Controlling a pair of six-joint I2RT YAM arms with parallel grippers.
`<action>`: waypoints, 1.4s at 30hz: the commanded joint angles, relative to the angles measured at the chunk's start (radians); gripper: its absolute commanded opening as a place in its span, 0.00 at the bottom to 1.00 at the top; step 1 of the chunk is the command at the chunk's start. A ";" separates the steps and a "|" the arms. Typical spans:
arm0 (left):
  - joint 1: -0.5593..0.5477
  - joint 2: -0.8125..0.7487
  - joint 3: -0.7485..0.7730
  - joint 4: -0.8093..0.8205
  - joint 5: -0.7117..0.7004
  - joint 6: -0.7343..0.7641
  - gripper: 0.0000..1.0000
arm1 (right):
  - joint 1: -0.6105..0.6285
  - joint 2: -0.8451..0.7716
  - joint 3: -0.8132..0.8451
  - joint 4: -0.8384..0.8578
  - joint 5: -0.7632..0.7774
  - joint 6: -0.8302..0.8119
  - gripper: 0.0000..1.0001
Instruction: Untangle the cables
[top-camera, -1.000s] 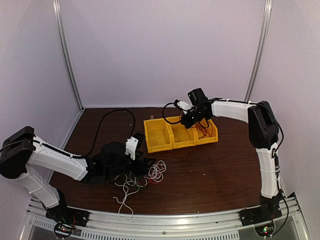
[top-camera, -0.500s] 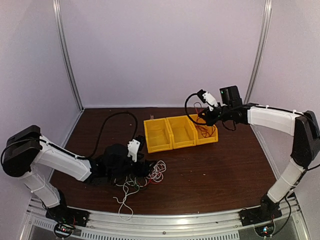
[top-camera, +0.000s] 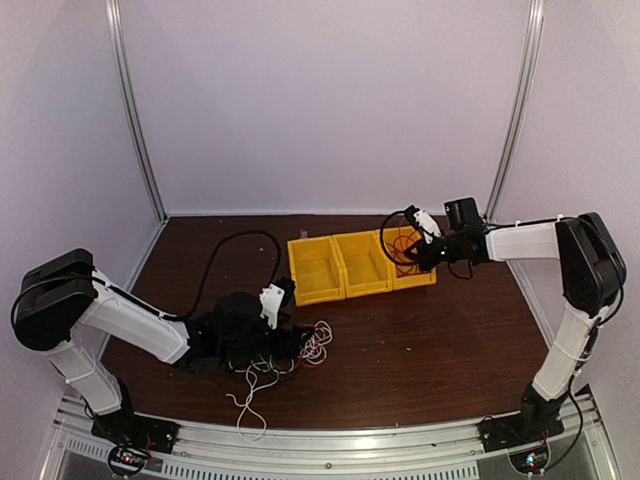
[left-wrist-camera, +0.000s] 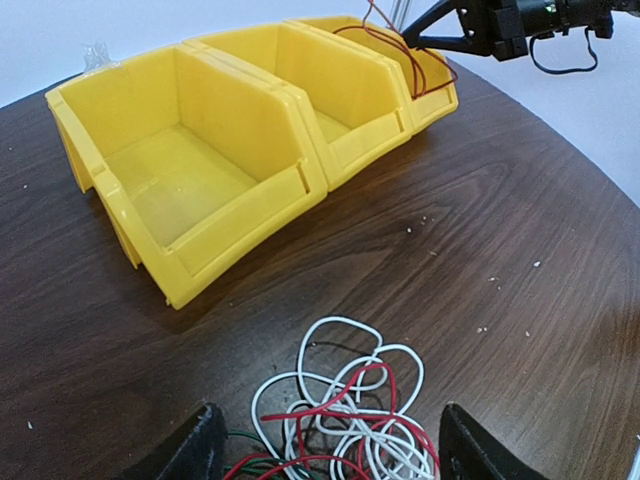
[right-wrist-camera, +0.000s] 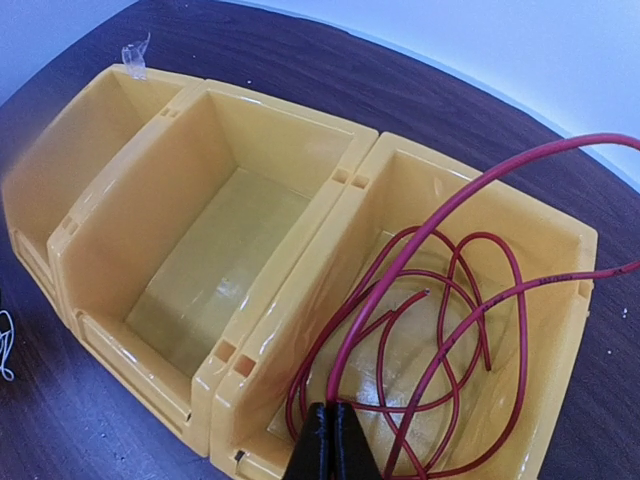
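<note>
Since half a second ago my right arm has folded in and dropped, so my right hand (top-camera: 422, 256) now sits low at the right-most of the three joined yellow plastic bins (top-camera: 345, 272), where before it hung higher. My left arm has only crept a little, and the loose tangle of thin white, red and dark wires (top-camera: 287, 355) lies where it lay on the dark brown wooden tabletop (top-camera: 400, 350).

From its own wrist camera the right hand (right-wrist-camera: 327, 440) shows only its black tips, pressed together on a strand of the thin red wire (right-wrist-camera: 438, 220). That strand runs up and off the right edge, so its end is cut off. My left hand (left-wrist-camera: 330, 460) has its fingers spread wide apart, one on each side of the tangle (left-wrist-camera: 345, 410); I cannot tell whether they touch it. The picture's bottom edge cuts off the nearer part of the tangle, and a dark green strand there is barely visible. From above, the left hand is black against the dark tabletop and hard to separate from the arm.

Most of the red wire lies in loops in the right-most bin (right-wrist-camera: 480, 180), with one strand rising out of it. The tangle has no clear long axis; one white tail trails from it toward the near edge.
</note>
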 joint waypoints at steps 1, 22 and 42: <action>-0.004 -0.003 0.005 0.065 -0.001 -0.006 0.74 | 0.001 0.104 0.130 -0.078 0.065 0.021 0.00; -0.004 0.016 0.022 0.071 0.005 0.003 0.74 | 0.078 0.339 0.400 -0.382 0.353 -0.020 0.12; -0.005 0.028 0.057 0.039 0.016 0.029 0.74 | -0.055 0.113 0.576 -0.521 0.266 -0.060 0.35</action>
